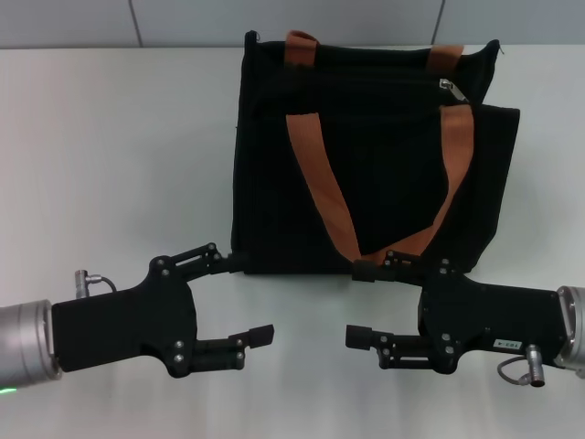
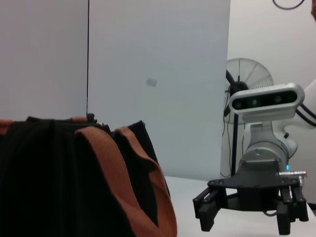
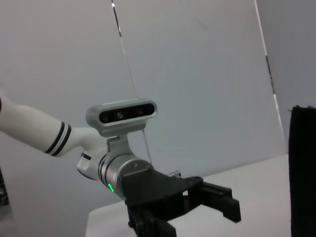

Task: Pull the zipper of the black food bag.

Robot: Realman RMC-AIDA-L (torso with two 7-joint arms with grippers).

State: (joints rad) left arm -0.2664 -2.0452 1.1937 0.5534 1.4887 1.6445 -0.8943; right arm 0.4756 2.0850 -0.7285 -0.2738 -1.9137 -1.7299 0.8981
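The black food bag [image 1: 366,165] stands on the white table at the back centre, one orange-brown handle draped across its front, the other at its back. The small silver zipper [image 1: 448,88] pull sits on the track near the bag's upper right corner. My left gripper [image 1: 242,297] hovers open in front of the bag's lower left corner, holding nothing. Facing it, my right gripper [image 1: 359,304] is open too, just in front of the bag's lower edge, empty. The left wrist view shows the bag [image 2: 49,187] close by and the right gripper [image 2: 244,219] beyond it. The right wrist view shows the left gripper [image 3: 197,207] and the bag's edge [image 3: 303,173].
The white table [image 1: 110,155] stretches out left of the bag, with a grey wall behind it. A standing fan [image 2: 247,74] shows past the table in the left wrist view.
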